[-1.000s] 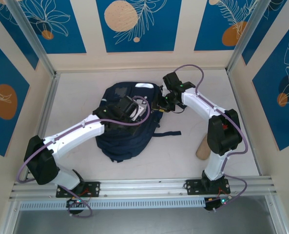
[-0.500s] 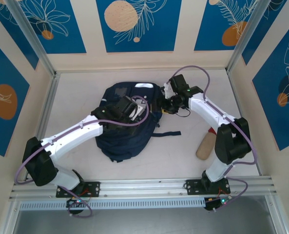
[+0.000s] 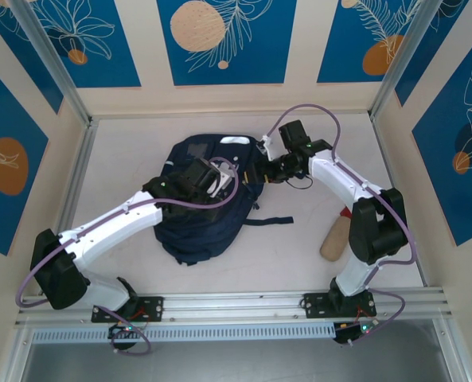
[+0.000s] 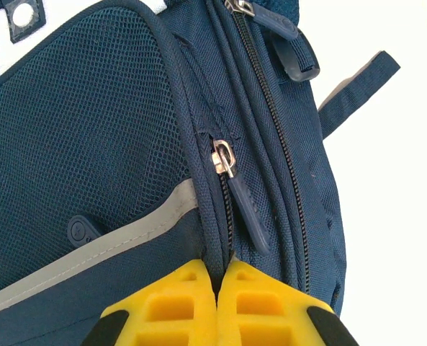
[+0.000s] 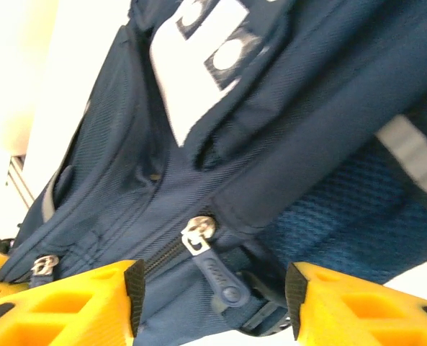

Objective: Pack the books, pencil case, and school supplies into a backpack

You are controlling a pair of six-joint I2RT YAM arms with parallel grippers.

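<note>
The dark navy backpack (image 3: 196,215) lies flat in the middle of the table. My left gripper (image 3: 212,180) rests on top of it. In the left wrist view that gripper (image 4: 219,265) is shut on a ridge of backpack fabric beside a zipper, just below a navy zipper pull (image 4: 245,210). My right gripper (image 3: 262,169) is at the backpack's upper right edge. Its jaws (image 5: 213,288) stand open on either side of another zipper pull (image 5: 217,272), without touching it. The books are out of view.
A tan oblong pouch (image 3: 335,238), possibly the pencil case, lies on the table just left of the right arm, with a small red item (image 3: 345,213) by it. A black strap (image 3: 271,220) trails right from the backpack. Walls close in on three sides.
The right gripper's jaws have opened wider and its arm has swung its elbow to the right. The left arm has shifted slightly left, still pinching the backpack.
</note>
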